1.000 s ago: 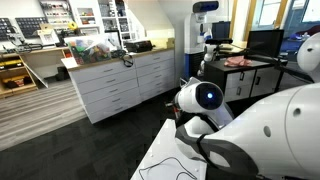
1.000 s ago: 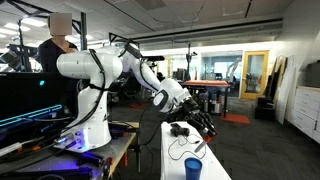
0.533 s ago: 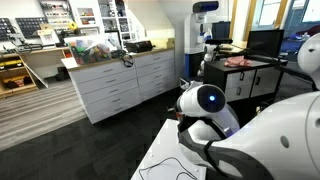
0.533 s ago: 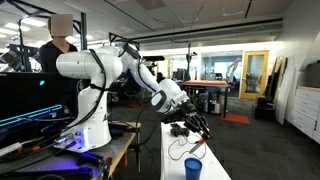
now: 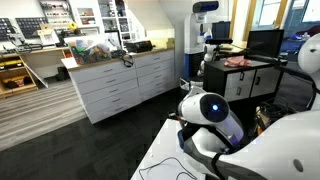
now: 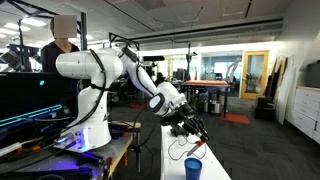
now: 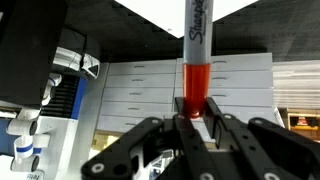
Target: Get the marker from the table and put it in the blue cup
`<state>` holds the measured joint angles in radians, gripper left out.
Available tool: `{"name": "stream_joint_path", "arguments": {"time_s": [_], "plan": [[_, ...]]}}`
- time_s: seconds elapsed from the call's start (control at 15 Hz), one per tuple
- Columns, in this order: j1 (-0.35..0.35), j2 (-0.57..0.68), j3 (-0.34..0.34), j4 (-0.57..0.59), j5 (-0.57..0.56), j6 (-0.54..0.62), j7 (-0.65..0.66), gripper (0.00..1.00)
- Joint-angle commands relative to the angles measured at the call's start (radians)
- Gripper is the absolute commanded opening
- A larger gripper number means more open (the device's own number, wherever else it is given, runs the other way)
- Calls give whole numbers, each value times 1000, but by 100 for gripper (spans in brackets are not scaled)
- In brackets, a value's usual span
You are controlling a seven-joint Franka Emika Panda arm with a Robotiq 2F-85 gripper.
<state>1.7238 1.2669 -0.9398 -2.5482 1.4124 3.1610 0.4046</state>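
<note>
Pincer point(image 7: 197, 120): closed on the marker point(image 7: 195, 82); one finger presses each side of its red barrel
Marker: upright in the wrist view; grey lettered upper part runs out of the top edge; lifted clear of the bench point(image 6: 218, 168)
Blue cup point(image 6: 193, 169): stands on the white bench, near and below the pincer
Black cable point(image 5: 165, 168): lies looped on the bench
Drawer cabinet point(image 7: 140, 85): white, behind the marker
</note>
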Motion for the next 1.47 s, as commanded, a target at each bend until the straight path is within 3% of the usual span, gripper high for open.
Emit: {"name": "stream_joint_path", "arguments": {"time_s": [0.0,0.6,0.67,0.73,0.87,1.2,1.4], "plan": [[16,60,-5,-1,-24,-14,40,7],[5,132,11,37,-16,-33,52,8],[6,131,11,36,-16,-32,48,47],[8,131,9,35,-15,-32,48,47],[12,131,2,31,-17,-33,47,58],[30,121,-30,8,-21,-39,47,93],[60,115,-80,-21,-34,-46,45,100]]}}
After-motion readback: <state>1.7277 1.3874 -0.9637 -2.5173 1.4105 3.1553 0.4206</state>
